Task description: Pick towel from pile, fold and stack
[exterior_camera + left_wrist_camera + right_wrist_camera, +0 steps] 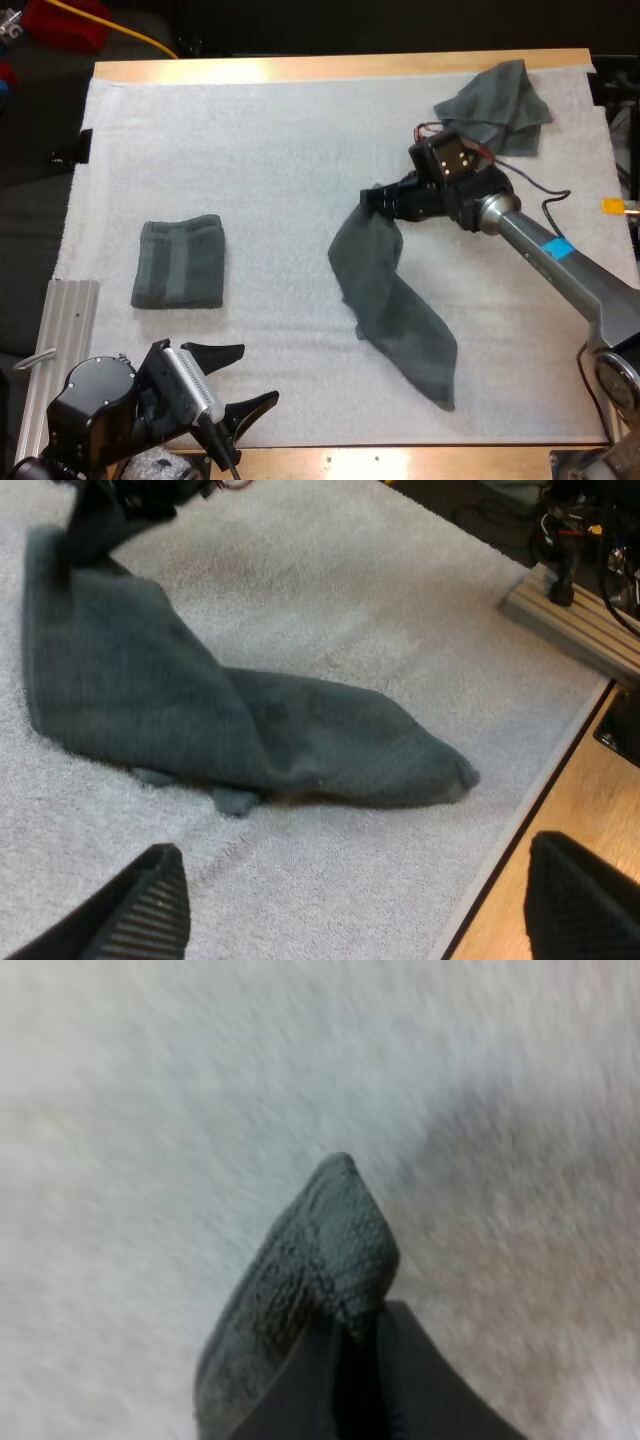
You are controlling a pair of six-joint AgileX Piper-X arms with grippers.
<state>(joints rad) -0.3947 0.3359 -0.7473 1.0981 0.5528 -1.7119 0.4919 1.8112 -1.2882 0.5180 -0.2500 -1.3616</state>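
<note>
My right gripper (377, 199) pinches towel (395, 315) by one corner, rest trailing across mat (260, 150). My left gripper (258, 375) spread wide near folded towel (180, 263). Crumpled towel (497, 105) far right.

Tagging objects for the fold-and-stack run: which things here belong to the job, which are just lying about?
Job: draped towel, held by the right gripper; crumpled towel, far right; folded towel, left; left gripper, fingers open.
Lying about: aluminium rail beside the mat's left edge; yellow cable beyond the table.
</note>
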